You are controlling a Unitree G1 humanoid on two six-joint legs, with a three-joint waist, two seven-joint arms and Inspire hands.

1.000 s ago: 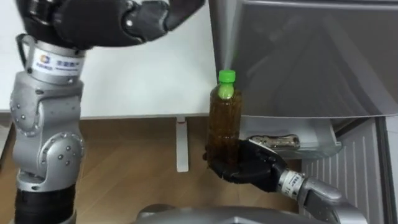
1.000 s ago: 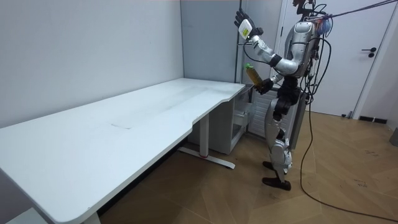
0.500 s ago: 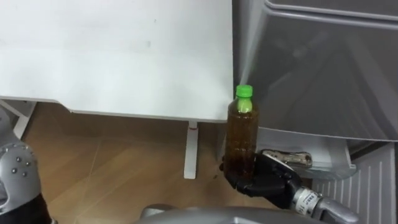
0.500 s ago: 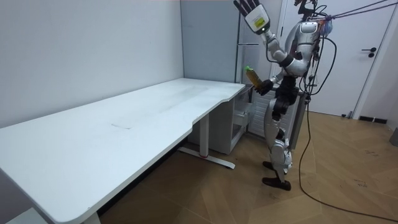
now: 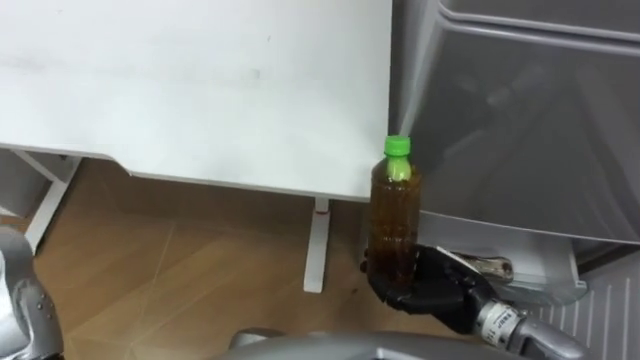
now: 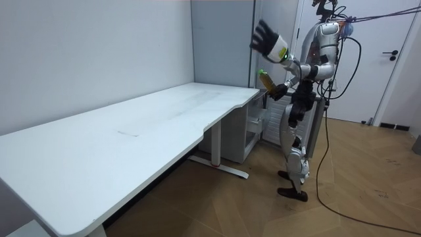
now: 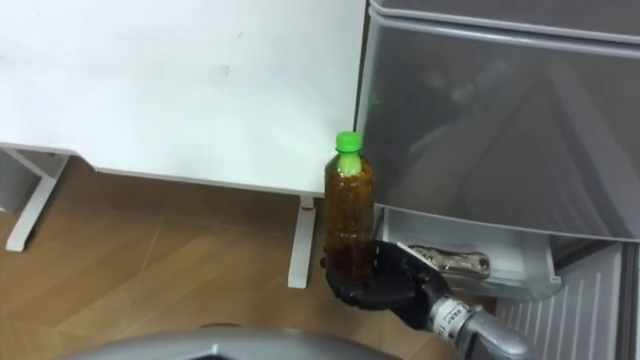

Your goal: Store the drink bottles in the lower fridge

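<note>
The bottle (image 5: pixel 394 225) is held upright at its bottom by the curled fingers of the right hand (image 5: pixel 430 290), near the fridge (image 5: pixel 520 120), likely so nothing spills, while the left hand (image 6: pixel 265 38) is raised with fingers spread.

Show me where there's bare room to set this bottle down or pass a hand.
The white desk top is bare up to its edge beside the fridge. The lower fridge tray is tight: a silvery packet lies just behind the right hand holding the bottle; only its right end looks free.
</note>
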